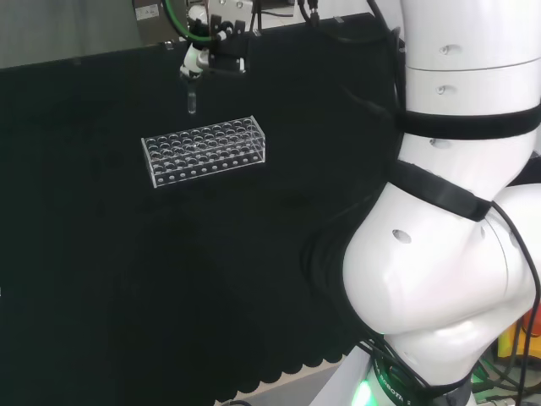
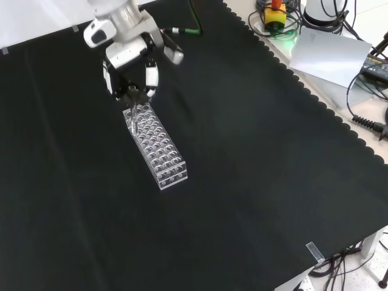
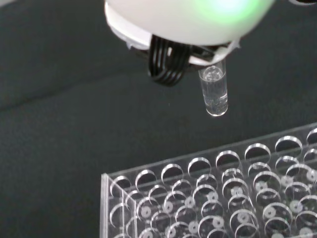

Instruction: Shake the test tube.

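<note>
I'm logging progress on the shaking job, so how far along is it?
Done: the tube is out of the rack, held up by the hand above the rack's far end in the front view. In hand: fingers shut on its top. One frame cannot show shaking. The tube is not back in the rack.
</note>
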Controlling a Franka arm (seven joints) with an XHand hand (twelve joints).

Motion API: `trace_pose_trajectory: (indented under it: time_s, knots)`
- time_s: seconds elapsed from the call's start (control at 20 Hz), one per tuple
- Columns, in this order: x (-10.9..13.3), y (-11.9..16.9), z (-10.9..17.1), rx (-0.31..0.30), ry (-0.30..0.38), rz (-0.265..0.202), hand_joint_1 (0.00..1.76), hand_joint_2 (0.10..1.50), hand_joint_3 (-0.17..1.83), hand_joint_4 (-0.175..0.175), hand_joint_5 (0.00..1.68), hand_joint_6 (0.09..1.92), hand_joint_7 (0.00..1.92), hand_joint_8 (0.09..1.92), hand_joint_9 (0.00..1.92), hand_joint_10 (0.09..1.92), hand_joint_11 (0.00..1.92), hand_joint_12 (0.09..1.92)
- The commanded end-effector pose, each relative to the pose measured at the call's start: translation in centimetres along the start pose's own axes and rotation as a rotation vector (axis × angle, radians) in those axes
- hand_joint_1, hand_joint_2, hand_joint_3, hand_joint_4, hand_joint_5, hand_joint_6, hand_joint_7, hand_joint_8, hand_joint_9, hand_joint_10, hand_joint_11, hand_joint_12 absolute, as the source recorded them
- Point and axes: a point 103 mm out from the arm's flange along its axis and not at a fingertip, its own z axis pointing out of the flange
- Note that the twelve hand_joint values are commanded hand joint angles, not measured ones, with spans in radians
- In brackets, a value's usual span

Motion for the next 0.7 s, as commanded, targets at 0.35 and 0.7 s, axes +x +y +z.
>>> trace_pose_trajectory:
  time_s: [0.35,0.7]
  knots:
    - [0.2,-3.0,-5.7,-0.057,0.035,-0.03,1.32,0.56,0.81,-0.175,1.3,0.64,1.36,0.65,1.56,0.6,1.03,1.1]
    - [5.1,-4.3,-4.9,-0.04,0.066,-0.108,1.32,0.56,0.81,-0.175,1.3,0.65,1.36,0.65,1.56,0.6,1.03,1.1]
